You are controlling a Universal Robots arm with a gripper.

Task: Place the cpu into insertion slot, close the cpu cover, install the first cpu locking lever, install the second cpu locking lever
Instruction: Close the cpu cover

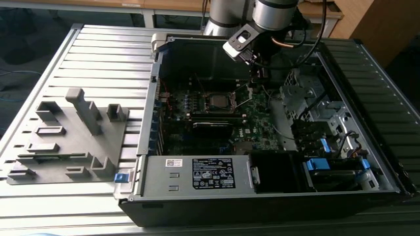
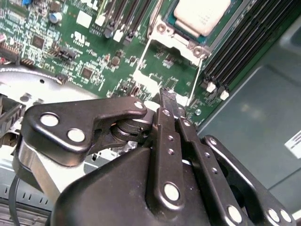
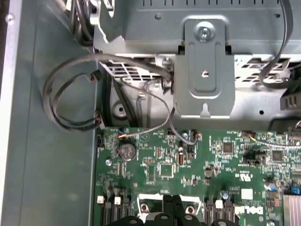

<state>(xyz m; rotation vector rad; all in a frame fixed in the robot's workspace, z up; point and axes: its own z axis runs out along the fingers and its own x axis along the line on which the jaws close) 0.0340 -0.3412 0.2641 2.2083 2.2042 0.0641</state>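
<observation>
The open computer case (image 1: 262,211) lies toward the exterior view's right edge of the slatted surface (image 1: 98,54). A grey fixture block (image 1: 66,137) sits near the corner on the exterior view's left.

The cpu (image 2: 202,14) sits in its socket on the motherboard (image 2: 94,52), its pale metal top facing up. The cpu cover (image 2: 181,40) appears to stand open, swung up off it. A thin wire lever (image 2: 143,55) and a second wire lever (image 2: 195,79) run out from the socket over the board and look not yet latched.

The tool (image 2: 167,96) hangs just beside the socket, nearest the free edge of the raised cpu cover. Its fingers are pressed together and nothing is visible between them. The exterior view shows the tool (image 1: 260,81) reaching down into the case beside the cpu (image 1: 215,101).

The work appears to be at the open cpu cover. To do this well, the narrow tip should bear on the raised cover's edge alone, swing the cover down over the cpu, and stay clear of the memory slots (image 2: 240,42) and the small parts on the board.

A white label (image 1: 213,173) with black print sits on the metal box at the case's near side. White markings are printed on the motherboard, and I leave the print unread.
</observation>
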